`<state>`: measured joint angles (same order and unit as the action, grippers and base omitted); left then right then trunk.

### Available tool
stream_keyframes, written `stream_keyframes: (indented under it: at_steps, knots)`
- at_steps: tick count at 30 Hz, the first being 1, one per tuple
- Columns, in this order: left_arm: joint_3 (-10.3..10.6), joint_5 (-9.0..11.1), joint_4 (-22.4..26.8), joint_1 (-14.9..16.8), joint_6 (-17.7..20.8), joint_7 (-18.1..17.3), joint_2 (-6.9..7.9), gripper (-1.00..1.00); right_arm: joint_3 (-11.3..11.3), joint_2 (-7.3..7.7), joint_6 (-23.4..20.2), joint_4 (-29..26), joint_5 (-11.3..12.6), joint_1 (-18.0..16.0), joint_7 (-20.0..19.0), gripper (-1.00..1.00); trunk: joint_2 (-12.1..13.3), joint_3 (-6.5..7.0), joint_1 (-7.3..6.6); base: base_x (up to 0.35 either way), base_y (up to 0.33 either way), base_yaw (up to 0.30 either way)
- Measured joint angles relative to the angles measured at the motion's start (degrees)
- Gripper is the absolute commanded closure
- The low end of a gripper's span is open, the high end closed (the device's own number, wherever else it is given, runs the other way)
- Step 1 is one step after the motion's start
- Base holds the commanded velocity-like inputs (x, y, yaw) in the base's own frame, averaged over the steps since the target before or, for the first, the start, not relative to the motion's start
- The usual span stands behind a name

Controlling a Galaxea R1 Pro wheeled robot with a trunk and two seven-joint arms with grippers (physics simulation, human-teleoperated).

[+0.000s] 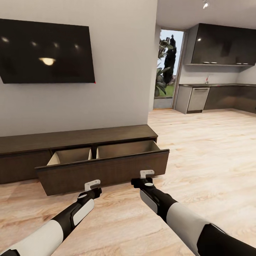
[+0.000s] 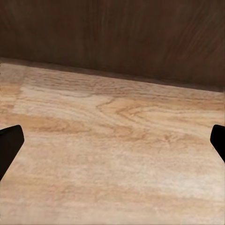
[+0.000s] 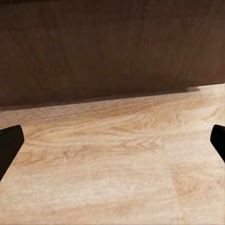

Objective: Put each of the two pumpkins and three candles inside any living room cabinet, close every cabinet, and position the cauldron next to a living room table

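Note:
The long, low dark-brown cabinet (image 1: 78, 137) stands against the grey wall under a television. Its wide right drawer (image 1: 106, 170) is pulled out, and two light wooden compartments show inside; what I can see of them holds nothing, though the front panel hides their floors. My left gripper (image 1: 92, 185) hovers just before the drawer front, low over the floor, open. My right gripper (image 1: 147, 174) is beside it, also open. In both wrist views the dark drawer front (image 2: 112, 33) (image 3: 112, 47) rises close ahead above the floorboards. Pumpkins, candles, cauldron and table are out of view.
A black television (image 1: 46, 51) hangs on the wall above. To the right, light wooden floor (image 1: 206, 149) runs to a kitchen with dark grey cupboards (image 1: 220, 44), a dishwasher (image 1: 199, 99) and a glass door with plants (image 1: 167, 67).

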<state>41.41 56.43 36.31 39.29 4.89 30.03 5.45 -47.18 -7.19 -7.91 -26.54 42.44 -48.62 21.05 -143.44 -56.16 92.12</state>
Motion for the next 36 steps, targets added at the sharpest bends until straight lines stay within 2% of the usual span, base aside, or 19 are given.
stream_keyframes:
  at_steps: [6, 18, 23, 26, 28, 32, 36]
  knots:
    - [0.0, 0.0, 0.0, 0.0, 0.0, 0.0, 0.14, -1.00, 0.0, -0.03, 0.1, 0.1, 0.0, 0.0, 0.0, -1.00, 0.0, 0.00, -0.02, 0.132, 0.019, 0.000]
    - [0.0, 0.0, -0.1, 0.0, 0.0, -0.1, 0.07, -1.00, 0.0, -0.05, 0.9, 0.6, 0.0, 0.0, -0.3, -1.00, 0.0, 0.00, -0.04, 0.325, 0.005, 0.000]
    - [0.1, 0.0, -0.1, 0.0, -0.1, 0.0, 0.01, -1.00, -0.1, -0.06, 1.0, 4.9, 0.0, 0.0, -0.9, -1.00, 0.0, 0.00, -0.02, 0.270, 0.000, 0.000]
    - [0.2, 0.0, 0.0, 0.0, -0.1, 0.0, -0.04, -1.00, 0.0, -0.07, 1.1, 7.4, 0.0, 0.0, -2.9, -1.00, 0.0, 0.00, 0.00, 0.070, 0.000, 0.000]
    - [1.0, 0.0, 0.0, 0.0, -0.1, 0.0, -0.07, -1.00, 0.0, -0.06, 1.1, 8.0, 0.0, 0.0, -3.7, -1.00, 0.0, 0.00, 0.00, 0.024, 0.000, 0.000]
    - [4.6, 0.0, 0.0, 0.0, -1.3, 0.0, -0.08, -1.00, 0.0, -0.05, 1.8, 8.6, 0.0, 0.0, -4.4, -1.00, 0.0, 0.00, 0.00, 0.007, 0.000, 0.000]
    - [5.5, 0.0, 0.0, 0.0, -2.2, 0.0, -0.07, -1.00, 0.0, -0.09, 2.0, 9.0, 0.0, 0.0, -4.5, -1.00, 0.0, -0.66, 0.08, 0.001, 0.000, 0.000]
